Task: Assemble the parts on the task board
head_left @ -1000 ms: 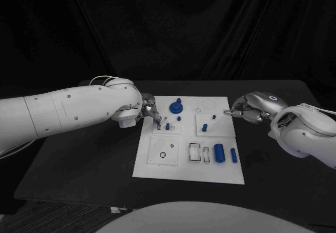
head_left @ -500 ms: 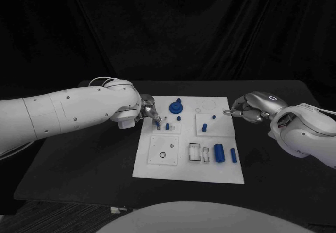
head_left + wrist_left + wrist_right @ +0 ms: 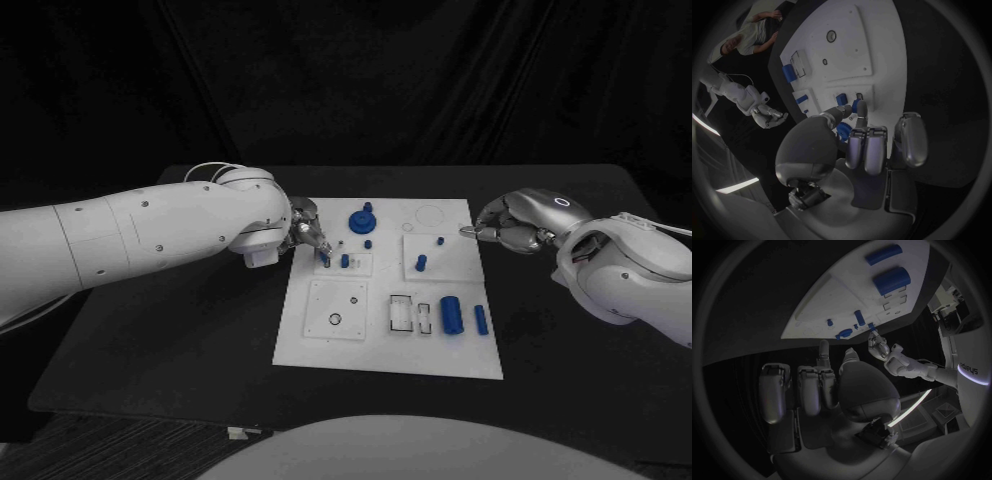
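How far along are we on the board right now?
Partly done: several blue parts already stand upright on the task board, including a knob-shaped part. In hand: the left hand pinches a small blue peg over the board. Left: two cylinders lie flat; the right hand waits, fingers curled.

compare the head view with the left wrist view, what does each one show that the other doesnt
Head view alone: the whole task board on the black table, and the right hand at the board's right edge. Left wrist view alone: the left hand's fingers pinching a small blue part, seen close. Both: the board, the large blue cylinder and the left hand.
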